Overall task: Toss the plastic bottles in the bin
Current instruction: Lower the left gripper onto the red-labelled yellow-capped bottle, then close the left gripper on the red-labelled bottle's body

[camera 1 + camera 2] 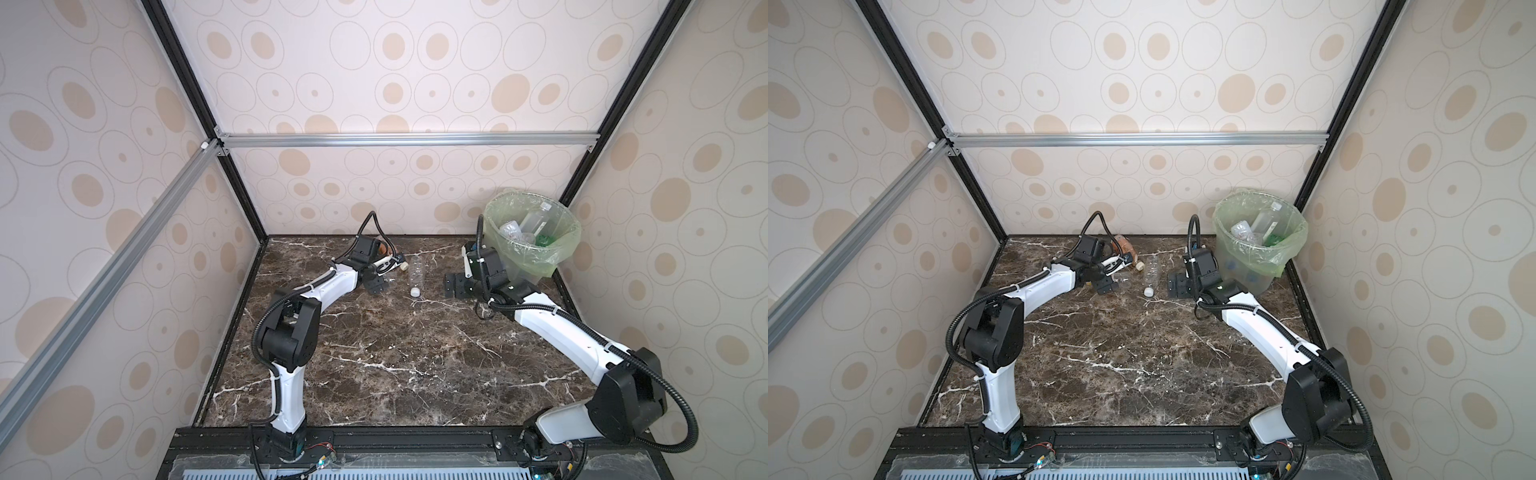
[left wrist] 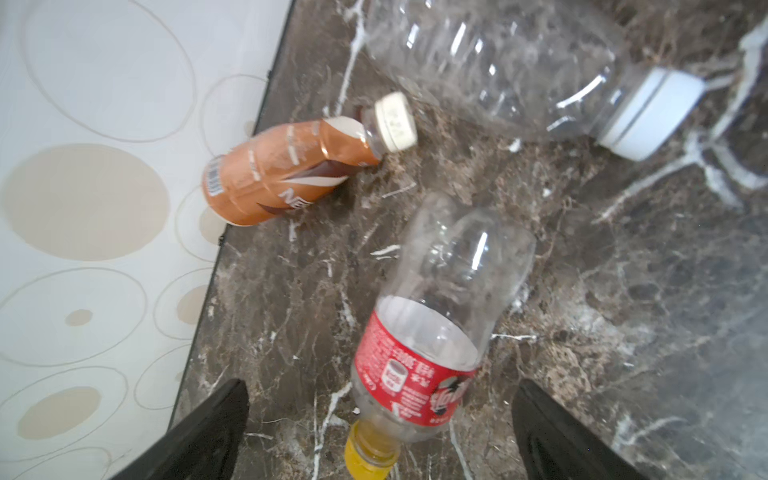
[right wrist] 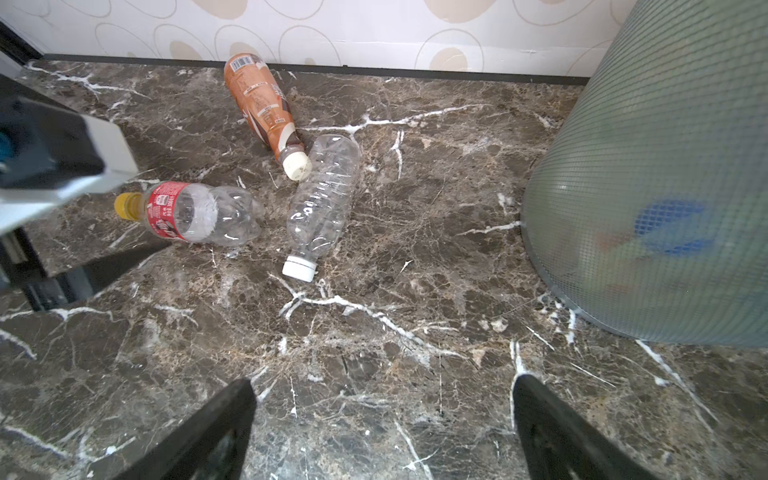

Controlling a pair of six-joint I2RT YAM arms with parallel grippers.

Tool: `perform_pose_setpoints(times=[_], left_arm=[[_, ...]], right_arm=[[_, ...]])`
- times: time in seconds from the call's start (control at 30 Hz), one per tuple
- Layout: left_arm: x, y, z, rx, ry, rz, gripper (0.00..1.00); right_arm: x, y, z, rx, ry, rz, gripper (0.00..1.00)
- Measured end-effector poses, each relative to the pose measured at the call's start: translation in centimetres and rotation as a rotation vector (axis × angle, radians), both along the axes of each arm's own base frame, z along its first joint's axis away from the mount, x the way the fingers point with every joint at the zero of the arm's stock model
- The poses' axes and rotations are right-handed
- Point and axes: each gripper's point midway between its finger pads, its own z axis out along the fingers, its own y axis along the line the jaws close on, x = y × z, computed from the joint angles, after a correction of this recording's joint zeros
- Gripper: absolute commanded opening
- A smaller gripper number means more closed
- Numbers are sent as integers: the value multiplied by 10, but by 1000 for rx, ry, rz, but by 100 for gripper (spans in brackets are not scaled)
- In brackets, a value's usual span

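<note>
Three plastic bottles lie on the marble table near the back wall. The red-labelled bottle [image 2: 432,332] with a yellow cap lies between the spread fingers of my open left gripper [image 2: 382,388], untouched. Beyond it lie a brown-labelled bottle [image 2: 282,174] by the wall and a clear white-capped bottle [image 1: 417,274]. The right wrist view shows all three: red [image 3: 191,212], brown [image 3: 259,99], clear [image 3: 322,199]. My right gripper [image 3: 382,386] hangs open and empty over bare table beside the bin [image 1: 569,224], which holds several bottles.
The bin's mesh wall [image 3: 665,166] stands close to the right gripper. The back wall [image 2: 104,166] runs just behind the brown-labelled bottle. The left arm's wrist [image 3: 54,153] reaches over the red-labelled bottle. Black frame rails edge the table.
</note>
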Motion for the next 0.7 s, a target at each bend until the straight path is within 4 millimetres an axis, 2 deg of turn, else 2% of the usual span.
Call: perform_pose_setpoints(times=[0.17,0.43,0.6,0.7], left_arm=[[-5,1,-13,31,35,-17,99],[3,0,-39,73,72,-16,99],[6,1,-58,97,102,-9,97],[10,1,-56,96,93,-6,96]], right_arm=[[-4,21,8,78,34,91,100],[-8,55,22,213,33,244,100],[-8,67,16,249,55,292,100],[-7,68,10,253,71,296,100]])
